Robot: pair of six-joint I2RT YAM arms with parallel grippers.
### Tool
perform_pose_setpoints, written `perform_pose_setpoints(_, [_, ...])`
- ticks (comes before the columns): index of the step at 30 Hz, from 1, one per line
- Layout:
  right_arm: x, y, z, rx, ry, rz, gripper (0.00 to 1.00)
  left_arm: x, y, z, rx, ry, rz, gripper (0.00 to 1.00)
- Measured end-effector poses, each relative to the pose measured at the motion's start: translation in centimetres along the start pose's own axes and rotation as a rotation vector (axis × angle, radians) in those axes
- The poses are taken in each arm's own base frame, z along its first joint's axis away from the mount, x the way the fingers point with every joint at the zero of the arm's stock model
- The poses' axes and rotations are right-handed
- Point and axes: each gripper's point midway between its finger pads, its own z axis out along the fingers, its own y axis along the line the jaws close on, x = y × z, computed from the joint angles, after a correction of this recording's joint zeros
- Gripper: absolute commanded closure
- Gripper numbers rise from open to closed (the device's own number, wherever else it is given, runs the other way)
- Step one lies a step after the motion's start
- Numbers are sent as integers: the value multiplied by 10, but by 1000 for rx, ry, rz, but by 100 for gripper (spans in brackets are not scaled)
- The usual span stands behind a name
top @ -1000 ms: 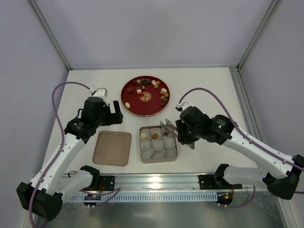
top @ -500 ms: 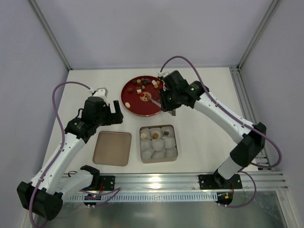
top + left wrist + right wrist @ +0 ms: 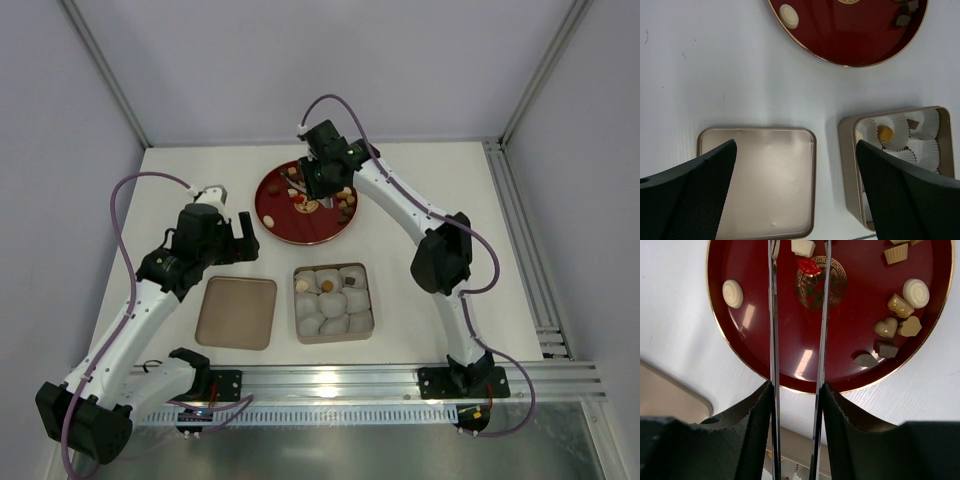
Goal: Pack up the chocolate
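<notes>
While R fingers (image 3: 300, 188) hang parted over red lips choc (image 3: 809, 266), long axis crosswise, L fingers (image 3: 238, 237) released wide.

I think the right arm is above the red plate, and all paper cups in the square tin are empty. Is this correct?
Not fully. The right arm is above the red plate, but the cups in the square tin are not all empty. The left wrist view shows a round tan chocolate in one cup and a dark piece in the cup beside it.
</notes>
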Motion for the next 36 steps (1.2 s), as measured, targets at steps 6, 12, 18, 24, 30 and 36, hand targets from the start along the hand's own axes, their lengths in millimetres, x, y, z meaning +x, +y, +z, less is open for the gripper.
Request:
perform_pose_setpoints(6, [9,-2,8,11,34,3,55,0,0,0,0,1,0,0])
perform_pose_setpoints(12, [11,0,10,10,38,4,55,0,0,0,-1,1,0,0])
perform_pose_setpoints(18, [17,2,19,12,58,1,56,0,0,0,-1,1,0,0])
perform_pose_setpoints(24, [24,2,30,19,79,2,60,0,0,0,-1,1,0,0])
perform_pose_setpoints(30, [28,1,39,26,92,1,62,0,0,1,-1,3,0,0])
perform_pose_setpoints(36, [28,0,40,28,92,1,68,0,0,1,-1,3,0,0])
